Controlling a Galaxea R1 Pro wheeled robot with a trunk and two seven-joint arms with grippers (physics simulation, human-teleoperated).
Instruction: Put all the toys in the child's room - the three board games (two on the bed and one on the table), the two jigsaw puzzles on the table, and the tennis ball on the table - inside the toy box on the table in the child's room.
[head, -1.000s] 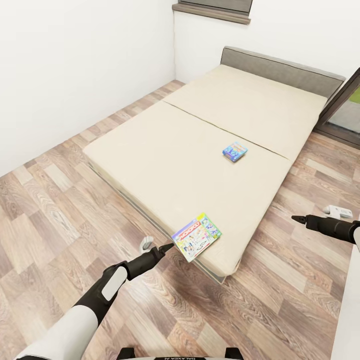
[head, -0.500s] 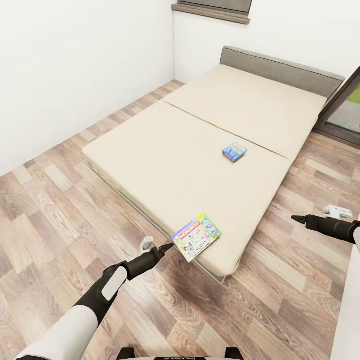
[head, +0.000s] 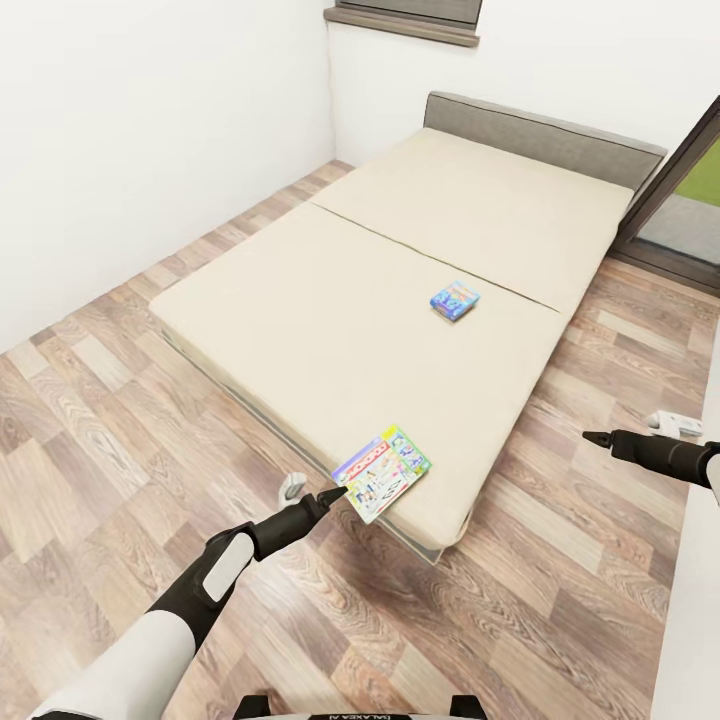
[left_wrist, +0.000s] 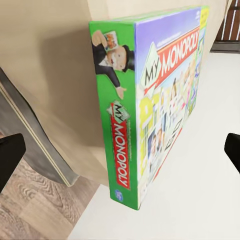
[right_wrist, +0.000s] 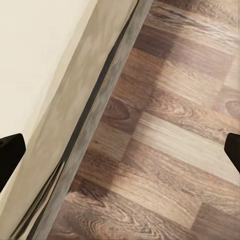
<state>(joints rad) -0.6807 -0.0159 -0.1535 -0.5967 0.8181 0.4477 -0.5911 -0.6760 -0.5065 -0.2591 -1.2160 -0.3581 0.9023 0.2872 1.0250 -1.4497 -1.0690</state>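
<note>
On the bed (head: 330, 300), one board game (head: 381, 473) lies at the near corner, overhanging the foot edge just beside the left gripper (head: 333, 494), while a second game (head: 455, 299) lies near the middle, toward the right edge, well apart from the first.

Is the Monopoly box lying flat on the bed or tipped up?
Flat: the Monopoly box lies face up at the corner of the bed.
</note>
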